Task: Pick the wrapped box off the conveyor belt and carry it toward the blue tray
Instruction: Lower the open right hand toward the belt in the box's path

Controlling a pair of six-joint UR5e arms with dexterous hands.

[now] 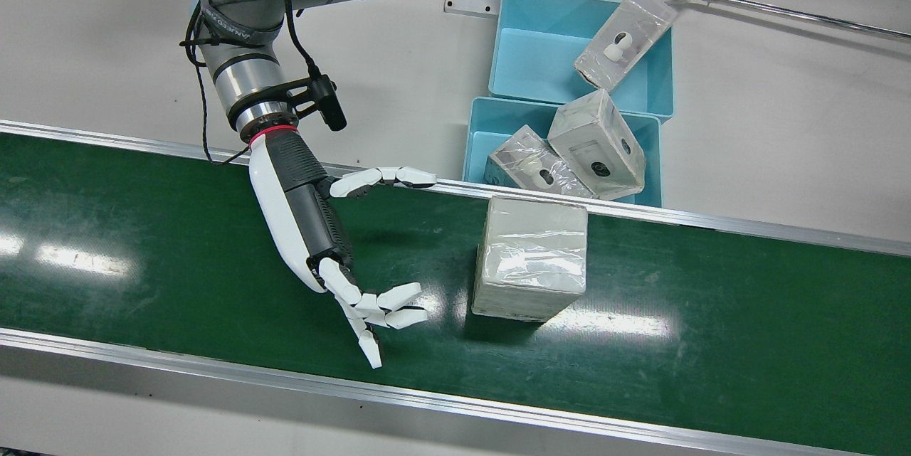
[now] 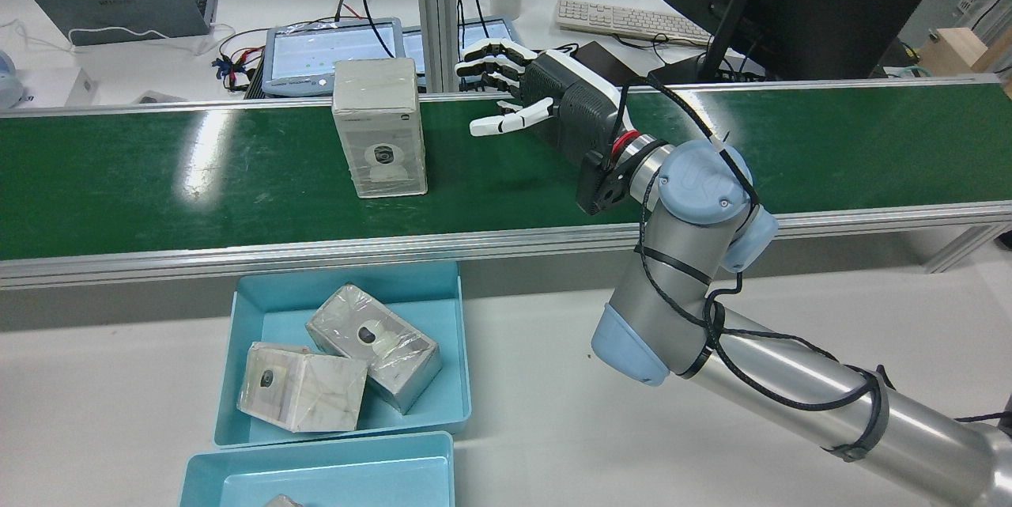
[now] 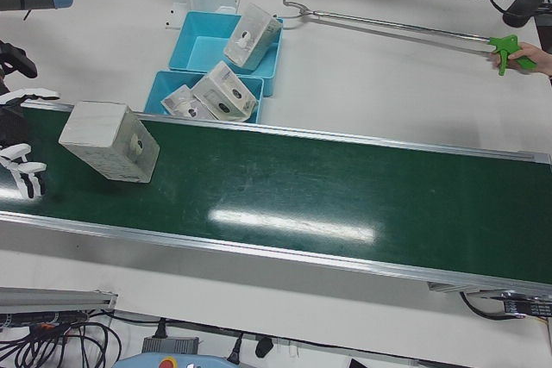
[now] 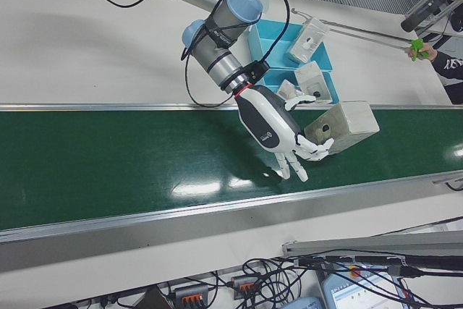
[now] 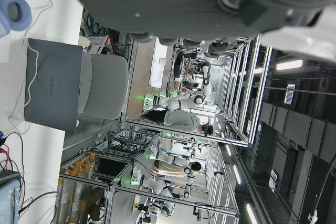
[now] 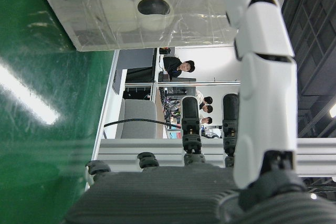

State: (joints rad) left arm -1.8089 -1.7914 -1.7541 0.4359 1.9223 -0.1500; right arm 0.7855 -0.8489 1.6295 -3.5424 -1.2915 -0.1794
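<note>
Front view: we see the right hand [image 1: 334, 242] stretched low over the green conveyor belt [image 1: 142, 242], fingers spread and released, holding nothing. The wrapped box [image 1: 531, 258] stands on the belt at its 3 o'clock, apart from the fingertips.

Rear view: box upright, grey-white, film-wrapped, a camera printed on its face. The blue tray [image 2: 261, 317] lies at the box's 6 o'clock.

Left hand [image 5: 210, 3]: its fingers are open.
</note>
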